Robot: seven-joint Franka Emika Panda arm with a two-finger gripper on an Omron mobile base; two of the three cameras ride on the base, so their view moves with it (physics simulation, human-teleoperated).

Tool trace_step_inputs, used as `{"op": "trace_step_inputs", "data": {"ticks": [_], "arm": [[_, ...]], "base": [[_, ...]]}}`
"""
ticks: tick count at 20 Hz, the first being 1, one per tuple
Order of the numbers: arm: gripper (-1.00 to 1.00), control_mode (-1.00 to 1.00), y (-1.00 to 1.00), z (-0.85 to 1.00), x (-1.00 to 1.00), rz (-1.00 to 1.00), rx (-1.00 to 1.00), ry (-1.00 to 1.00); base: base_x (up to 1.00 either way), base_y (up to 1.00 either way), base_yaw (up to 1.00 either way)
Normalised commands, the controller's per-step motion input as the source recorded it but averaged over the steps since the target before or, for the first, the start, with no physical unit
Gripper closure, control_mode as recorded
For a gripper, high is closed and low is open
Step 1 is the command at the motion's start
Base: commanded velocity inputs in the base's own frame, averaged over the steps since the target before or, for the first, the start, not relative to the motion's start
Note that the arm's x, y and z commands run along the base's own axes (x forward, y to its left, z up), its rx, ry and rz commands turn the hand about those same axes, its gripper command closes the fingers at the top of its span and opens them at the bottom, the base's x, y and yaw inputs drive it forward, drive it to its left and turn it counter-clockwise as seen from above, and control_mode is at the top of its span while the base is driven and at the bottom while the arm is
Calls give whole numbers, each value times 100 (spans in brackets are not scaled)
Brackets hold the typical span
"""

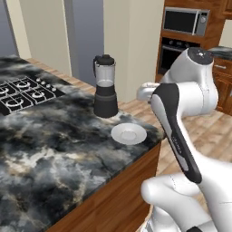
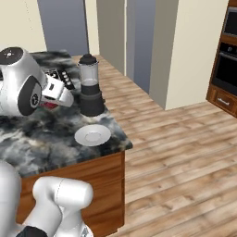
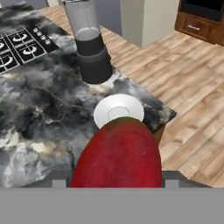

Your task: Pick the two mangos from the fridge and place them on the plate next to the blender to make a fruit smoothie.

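Gripper (image 3: 114,186) clamped on deep red mango (image 3: 117,157), held above counter (image 1: 54,149). Blender (image 1: 105,86) at far edge, plate (image 3: 119,109) just beside it on near side, empty. Plate lies ahead of and below mango; judge short fwd-down move.

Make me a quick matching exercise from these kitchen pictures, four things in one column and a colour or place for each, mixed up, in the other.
Things:
1. mango
2. plate
3. blender
4. stove

Descriptions:
A. white, bare, near the counter's corner
B. set into the counter, beyond the blender
C. deep red, held in the gripper
D. black base, clear jar, standing behind the plate

Pairs: 1-C, 2-A, 3-D, 4-B
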Motion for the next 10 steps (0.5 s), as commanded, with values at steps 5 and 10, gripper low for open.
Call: {"op": "trace_step_inputs", "data": {"ticks": [5, 10], "arm": [[100, -100, -23, -84, 96, 0, 1, 47], [100, -100, 0, -98, 73, 0, -1, 15]], "base": [[0, 0, 0], [0, 0, 0]]}}
